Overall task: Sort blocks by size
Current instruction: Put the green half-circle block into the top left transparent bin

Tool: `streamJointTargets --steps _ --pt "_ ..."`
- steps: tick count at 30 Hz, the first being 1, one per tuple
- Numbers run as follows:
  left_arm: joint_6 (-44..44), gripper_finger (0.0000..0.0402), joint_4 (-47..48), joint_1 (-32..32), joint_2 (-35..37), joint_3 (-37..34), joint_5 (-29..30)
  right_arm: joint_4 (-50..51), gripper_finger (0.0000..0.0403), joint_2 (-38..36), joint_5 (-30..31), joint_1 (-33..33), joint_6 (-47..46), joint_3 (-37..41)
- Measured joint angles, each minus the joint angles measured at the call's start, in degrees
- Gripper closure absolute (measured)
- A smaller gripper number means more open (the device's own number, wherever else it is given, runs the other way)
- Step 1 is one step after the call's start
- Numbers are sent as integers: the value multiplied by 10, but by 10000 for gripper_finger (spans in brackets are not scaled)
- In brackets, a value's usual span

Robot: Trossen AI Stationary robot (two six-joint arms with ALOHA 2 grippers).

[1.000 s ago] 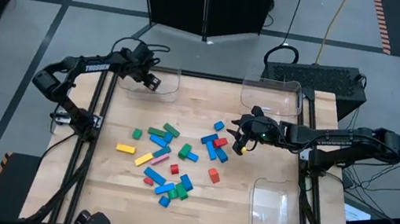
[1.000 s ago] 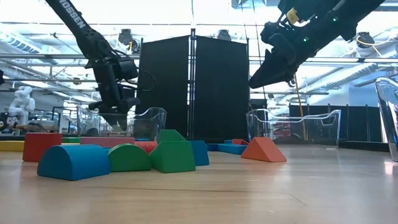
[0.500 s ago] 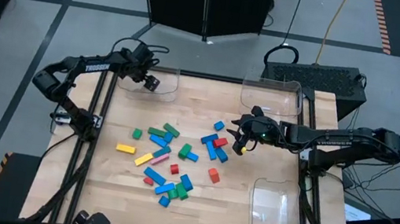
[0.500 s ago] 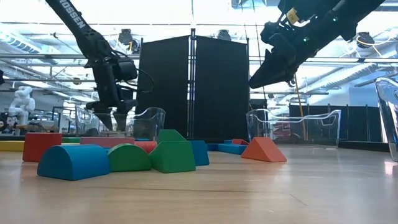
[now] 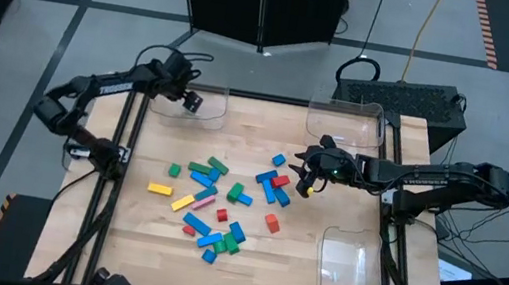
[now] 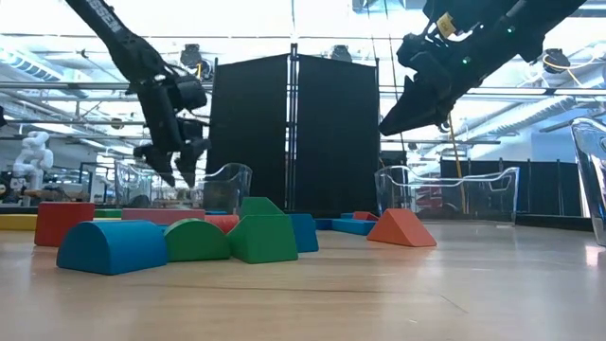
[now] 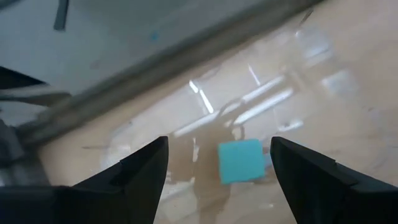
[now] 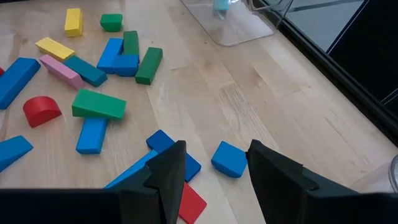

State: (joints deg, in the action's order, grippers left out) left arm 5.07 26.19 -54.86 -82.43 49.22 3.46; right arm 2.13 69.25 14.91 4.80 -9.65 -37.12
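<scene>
Blocks (image 5: pixel 226 199) lie scattered mid-counter (image 5: pixel 316 273); a teal cube (image 7: pixel 241 160) sits in the far-left tray (image 5: pixel 209 106). Left end effector (image 5: pixel 191 103) hangs open, empty, above it. Right end effector (image 5: pixel 306 184) hovers parted, empty, over the blocks. Black screen (image 6: pixel 294 133) behind.

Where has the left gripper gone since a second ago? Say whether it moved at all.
Yes. In the low view the left gripper has risen: its fingertips, earlier down at the clear tray's rim, now hang above it, open. A teal block lies in the tray below.
</scene>
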Motion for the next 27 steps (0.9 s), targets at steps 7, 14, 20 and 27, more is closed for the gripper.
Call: streamJointTargets --steps 7,14,20,27 --pt "0 118 19 44 108 0 0 0 236 0 1 0 3 0" --pt "1 118 81 116 177 0 0 -4 236 0 2 0 4 0" --pt "39 118 166 198 196 0 9 -6 236 0 2 0 3 0" --pt "136 118 227 289 196 0 29 -6 236 0 2 0 -1 0"
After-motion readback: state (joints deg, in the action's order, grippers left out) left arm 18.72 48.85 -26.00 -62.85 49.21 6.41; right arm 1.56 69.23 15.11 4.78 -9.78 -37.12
